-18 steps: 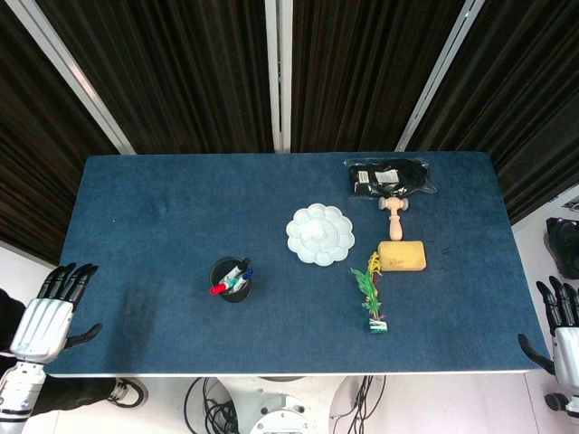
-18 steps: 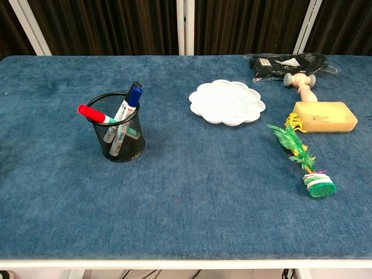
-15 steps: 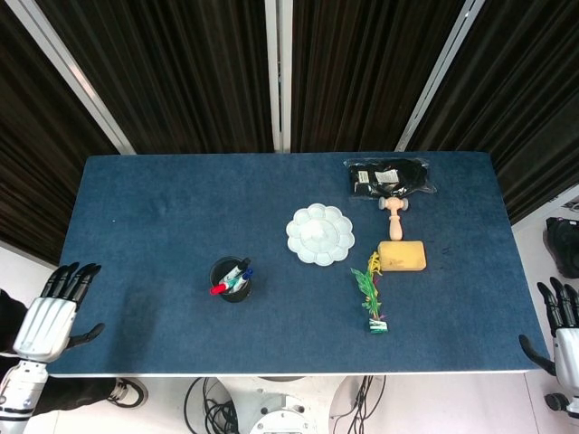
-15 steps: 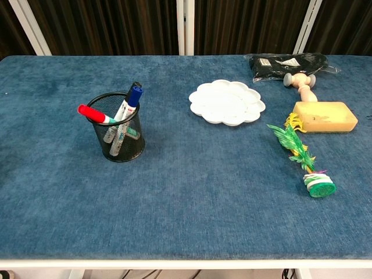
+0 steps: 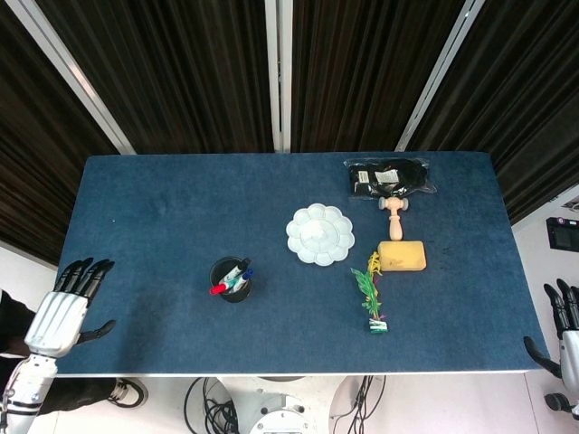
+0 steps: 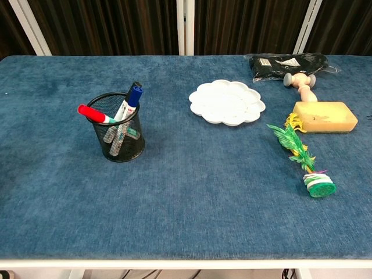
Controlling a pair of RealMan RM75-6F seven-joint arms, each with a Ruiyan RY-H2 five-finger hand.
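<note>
A blue table (image 5: 163, 217) fills both views. Near its far right edge lies a black packet (image 5: 391, 177), then a white flower-shaped palette (image 5: 319, 234), a yellow sponge (image 5: 402, 256), a black mesh pen cup (image 5: 232, 279) holding markers, a green plastic plant (image 5: 371, 296) lying flat and a small wooden toy hammer. The left hand (image 5: 61, 313), fingers spread and holding nothing, hangs at the near left corner, nearest the pen cup. The right hand (image 5: 565, 336) shows off the right edge, fingers apart, well apart from the plant.
</note>
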